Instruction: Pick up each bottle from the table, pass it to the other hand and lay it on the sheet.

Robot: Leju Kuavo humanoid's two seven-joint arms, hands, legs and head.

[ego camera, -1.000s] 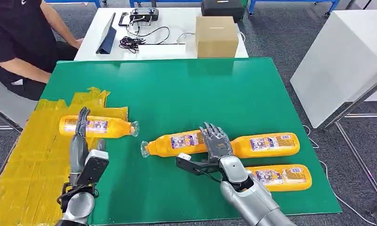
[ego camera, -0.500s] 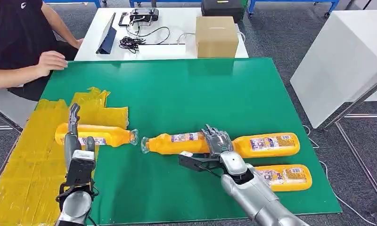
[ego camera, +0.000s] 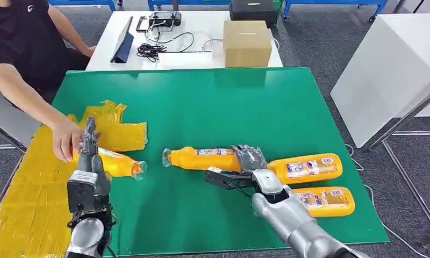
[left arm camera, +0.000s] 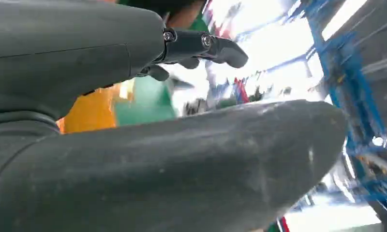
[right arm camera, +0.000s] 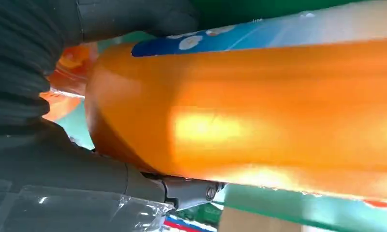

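My right hand [ego camera: 248, 159] grips an orange bottle [ego camera: 202, 159] near its base on the green table [ego camera: 218, 102]; up close the bottle [right arm camera: 259, 111] sits between the fingers and thumb of that hand [right arm camera: 46, 150]. My left hand [ego camera: 87, 153] hovers with fingers straight and apart over a second orange bottle [ego camera: 119, 164], which lies at the edge of the yellow sheet [ego camera: 24, 188]. A person's hand [ego camera: 66, 142] holds that bottle's base. From the wrist, the left hand [left arm camera: 133, 145] holds nothing. Two more bottles [ego camera: 307, 167] [ego camera: 325, 200] lie to the right of my right hand.
The person sits at the table's left side, arm reaching across the sheet. Behind the green table, a white table [ego camera: 196, 54] carries a cardboard box [ego camera: 246, 42], cables and a tablet. A white cabinet [ego camera: 387, 70] stands to the right.
The person's hand reached in and took hold of the bottle on the sheet, turning it. My left hand stayed open above that bottle. My right hand closed around the middle bottle and shifted it.
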